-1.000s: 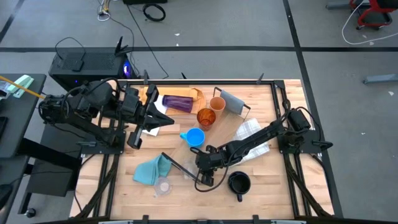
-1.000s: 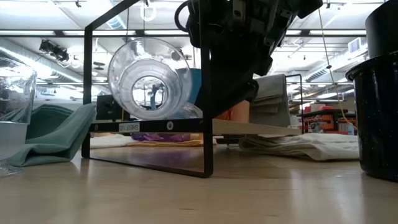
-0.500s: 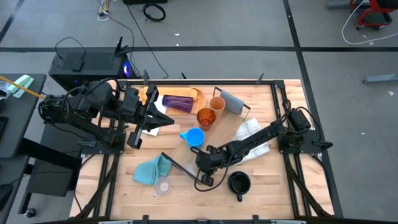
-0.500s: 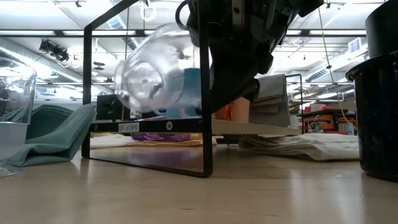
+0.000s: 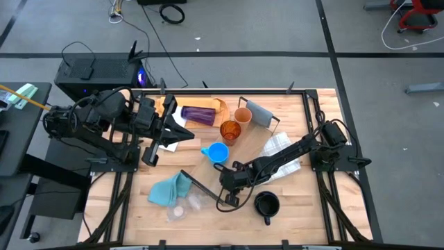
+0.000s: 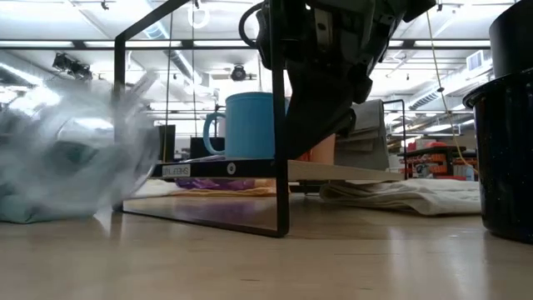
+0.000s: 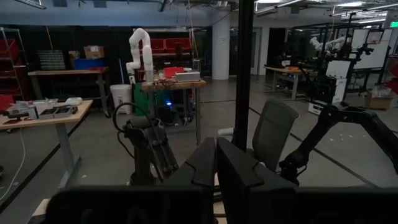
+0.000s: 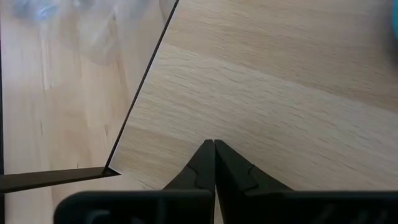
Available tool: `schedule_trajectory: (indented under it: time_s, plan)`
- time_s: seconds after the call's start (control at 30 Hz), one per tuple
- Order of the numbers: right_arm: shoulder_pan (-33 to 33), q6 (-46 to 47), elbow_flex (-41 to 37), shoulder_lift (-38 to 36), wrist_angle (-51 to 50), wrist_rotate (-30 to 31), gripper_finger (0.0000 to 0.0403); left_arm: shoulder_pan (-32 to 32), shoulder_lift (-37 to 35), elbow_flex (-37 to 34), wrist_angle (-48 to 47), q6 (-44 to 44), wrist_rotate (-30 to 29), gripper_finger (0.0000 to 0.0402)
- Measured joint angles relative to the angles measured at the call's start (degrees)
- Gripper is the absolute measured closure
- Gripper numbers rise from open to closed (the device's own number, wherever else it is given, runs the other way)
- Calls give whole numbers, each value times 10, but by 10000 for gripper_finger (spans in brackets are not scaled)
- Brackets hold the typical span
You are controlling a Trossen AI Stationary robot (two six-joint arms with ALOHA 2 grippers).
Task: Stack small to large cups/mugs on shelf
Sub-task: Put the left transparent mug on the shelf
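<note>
one clear cup beside right end effector

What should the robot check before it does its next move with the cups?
1. Right gripper holding a cup: not ok, shut on nothing above the shelf.
2. Clear cup safe on shelf: not ok, off it, blurred beside the teal cloth.
3. Light blue mug upright: ok.
4. Black mug upright: ok, on the table.
5. Left gripper out of the way: ok, shut, at the table's left edge.
</note>
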Motion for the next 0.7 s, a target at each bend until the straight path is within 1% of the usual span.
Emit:
schedule_trajectory:
  time_s: [0.13, 0.23, 0.37, 0.53, 0.7]
  plan:
    - [0, -4, -1, -2, -3, 0, 393, 0, 0, 0, -6, 0, 0, 393]
    - [0, -5, -1, -5, -4, -3, 390, 0, 0, 0, -8, 0, 0, 395]
    - [0, -22, -1, -18, -21, -9, 378, 0, 0, 0, -9, -3, 0, 380]
    - [-4, -24, 1, -64, -58, -1, 361, 0, 0, 0, -14, -4, 0, 362]
    - [-4, -22, 1, -127, -113, 36, 355, 0, 0, 0, -25, -5, 0, 360]
